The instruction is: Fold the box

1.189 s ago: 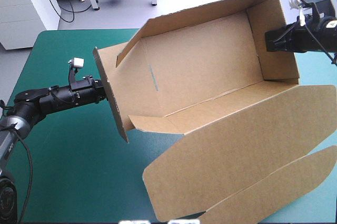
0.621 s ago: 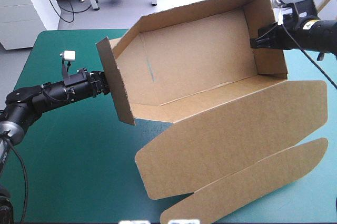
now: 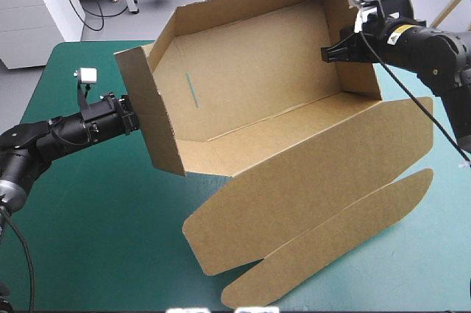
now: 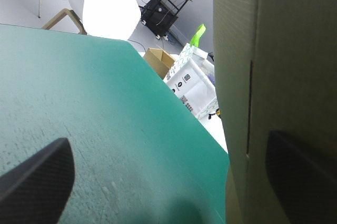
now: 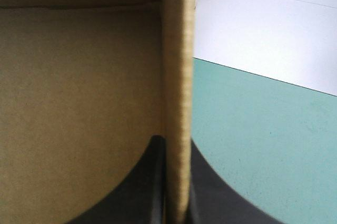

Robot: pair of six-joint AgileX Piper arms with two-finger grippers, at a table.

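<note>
the brown box (image 3: 257, 85) is held up tilted above the counter as an open tray with its walls raised; its long lid (image 3: 316, 180) hangs down toward the near right side of the teal-green counter (image 3: 103, 217); the left end effector (image 3: 132, 115) is at the tray's left end wall (image 3: 147, 107) and is released; in its wrist view the black fingers (image 4: 37, 182) stand wide apart, one over bare cover, the other at the outer face of that wall; the right end effector (image 3: 329, 54) is clenched on the box's right end wall (image 3: 364, 77), toward the far edge; its wrist view shows the wall's edge running ahead between the two nearly closed fingers (image 5: 147, 182), the tray's inside on one side and the cover on the other
</note>
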